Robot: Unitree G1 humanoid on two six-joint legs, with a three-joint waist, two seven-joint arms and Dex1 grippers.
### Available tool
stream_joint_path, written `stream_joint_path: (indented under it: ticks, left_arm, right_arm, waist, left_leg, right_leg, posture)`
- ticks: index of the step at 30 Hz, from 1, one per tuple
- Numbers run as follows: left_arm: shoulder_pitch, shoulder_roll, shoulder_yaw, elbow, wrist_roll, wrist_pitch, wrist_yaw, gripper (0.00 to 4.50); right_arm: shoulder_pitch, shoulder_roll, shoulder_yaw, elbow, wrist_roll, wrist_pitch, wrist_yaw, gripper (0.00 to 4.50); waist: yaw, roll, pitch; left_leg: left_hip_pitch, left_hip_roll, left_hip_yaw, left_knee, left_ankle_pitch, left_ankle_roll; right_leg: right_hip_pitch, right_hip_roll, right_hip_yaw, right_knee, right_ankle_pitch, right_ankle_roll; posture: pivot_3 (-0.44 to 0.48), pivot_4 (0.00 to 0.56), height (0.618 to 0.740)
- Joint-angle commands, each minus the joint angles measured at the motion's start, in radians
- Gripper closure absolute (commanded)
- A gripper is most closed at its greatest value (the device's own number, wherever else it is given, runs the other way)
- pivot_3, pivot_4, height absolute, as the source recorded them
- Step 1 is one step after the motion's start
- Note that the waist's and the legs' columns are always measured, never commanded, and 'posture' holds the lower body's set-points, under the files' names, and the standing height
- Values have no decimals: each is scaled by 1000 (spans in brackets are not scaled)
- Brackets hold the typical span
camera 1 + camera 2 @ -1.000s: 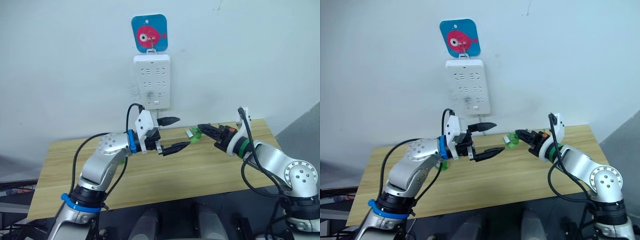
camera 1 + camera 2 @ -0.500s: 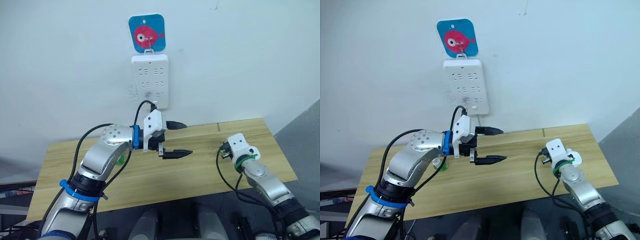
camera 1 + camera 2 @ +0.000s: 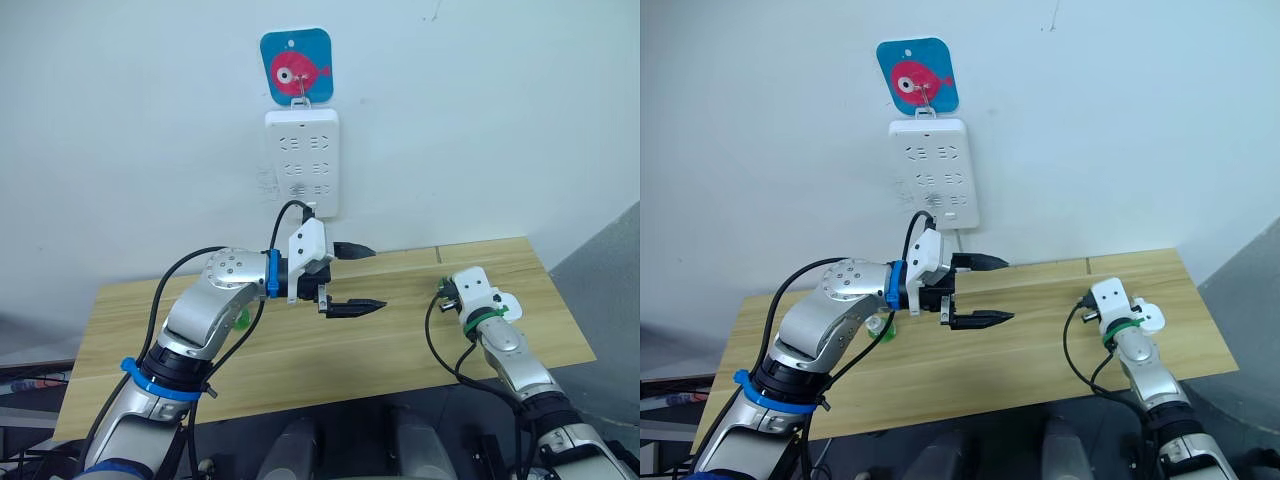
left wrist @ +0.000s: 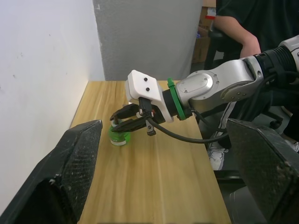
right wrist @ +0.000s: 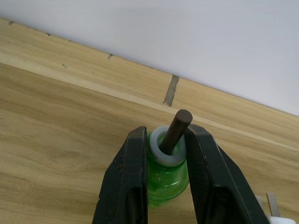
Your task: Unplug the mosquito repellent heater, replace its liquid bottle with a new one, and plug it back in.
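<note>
The left gripper (image 3: pixel 352 277) hangs open above the wooden surface (image 3: pixel 400 345). At right, the right gripper (image 5: pixel 166 179) clamps a green liquid bottle (image 5: pixel 167 175) by its neck, low over the surface; it looks light, smooth, slippery.

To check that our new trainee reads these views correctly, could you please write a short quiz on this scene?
1. True or false: the fingers of the left gripper are shut.
2. What do the fingers of the right gripper hold? A) the green liquid bottle B) a white plug C) nothing
3. Fill in: the white power strip hangs on the ___.

Key: 1 false, they stand open with nothing between them; 2 A; 3 wall.
</note>
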Motion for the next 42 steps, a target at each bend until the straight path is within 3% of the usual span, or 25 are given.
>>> stream_joint_path:
  ticks: [1, 8, 12, 21, 23, 27, 32, 42]
  left_arm:
    - [-6, -3, 11, -41, -9, 3, 1, 0]
    - [35, -6, 28, -53, -15, 29, 39, 0]
    - [153, -25, 59, -82, -9, 39, 130, 0]
    - [638, -115, 133, -92, 296, -256, 542, 0]
    - [754, -172, 174, -69, 349, -321, 671, 0]
    - [865, -292, 222, -21, 375, -418, 821, 0]
    - [846, -384, 276, 170, 388, -552, 927, 0]
    - [549, -414, 352, 651, 379, -775, 995, 0]
  right_arm:
    - [1, 14, -35, -18, -17, -8, 26, 2449]
    - [45, 4, -71, -139, -33, -6, 60, 26]
    - [77, -38, -101, -345, -2, 61, 143, 26]
    - [30, -213, -30, -735, 213, 460, 571, 26]
    - [-8, -238, -7, -784, 252, 538, 636, 26]
    - [-87, -244, 9, -836, 303, 613, 707, 26]
    - [-148, -257, 39, -880, 370, 650, 829, 26]
    - [-268, -237, 10, -875, 447, 740, 854, 26]
  waist:
    - [0, 0, 0]
    - [0, 0, 0]
    - [-2, 0, 0]
    - [2, 1, 1]
    - [3, 1, 2]
    - [22, -3, 15]
    - [48, -7, 21]
    - [58, -9, 26]
  left_leg:
    - [0, 0, 0, 0, 0, 0]
    - [0, 0, 0, 0, 0, 0]
    - [0, 0, 0, 0, 0, 0]
    - [1, 1, -1, -1, 0, 0]
    - [1, 1, -1, 0, 0, 1]
    - [2, 0, -2, 0, -1, 1]
    - [2, 0, -5, 0, -1, 1]
    - [1, 0, -6, 1, -1, 0]
  right_leg:
    - [0, 0, 0, 0, 0, 0]
    - [0, 0, 0, 0, 0, 0]
    - [0, 0, 1, 0, 0, 0]
    - [1, 0, 0, -1, 0, 0]
    - [2, -1, 0, -1, 0, 0]
    - [4, -3, -1, -2, 0, 0]
    - [6, -4, -6, -2, 0, 0]
    - [5, -4, -7, -1, 0, 0]
  posture:
    - [50, 192, 740]
    - [46, 202, 740]
    - [29, 216, 740]
    - [44, 249, 740]
    - [58, 257, 740]
    - [87, 270, 740]
    - [118, 282, 740]
    - [109, 280, 740]
